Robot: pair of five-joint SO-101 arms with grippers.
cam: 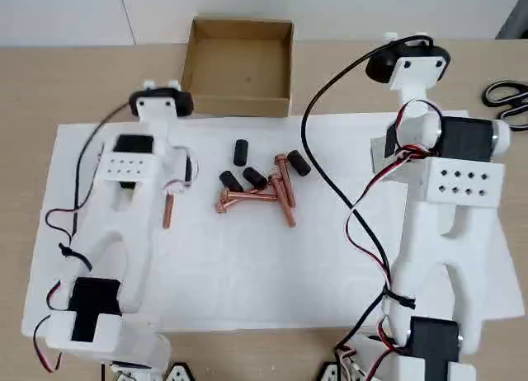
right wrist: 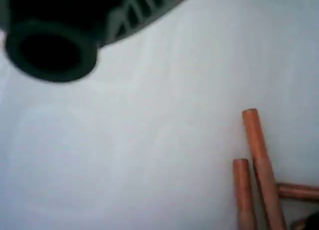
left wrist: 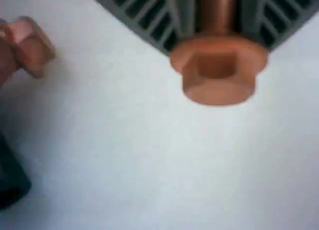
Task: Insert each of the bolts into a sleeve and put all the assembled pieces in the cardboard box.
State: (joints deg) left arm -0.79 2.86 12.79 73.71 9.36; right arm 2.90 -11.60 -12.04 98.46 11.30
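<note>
Left gripper (left wrist: 217, 8) jaws pinching copper flange bolt (left wrist: 217, 73) by the shank, hex head protruding past the fingertips, above white mat (left wrist: 149, 165), right gripper (right wrist: 60, 11) jaws apparently clamped on black sleeve (right wrist: 50, 51), bore end protruding, loose bolts (right wrist: 259, 160) near on the mat.

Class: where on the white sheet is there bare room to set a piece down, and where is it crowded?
Bare: the sheet between the arms, from the bolts toward their bases. Crowded: mid-sheet, where bolts and sleeves cluster near the cardboard box.
</note>
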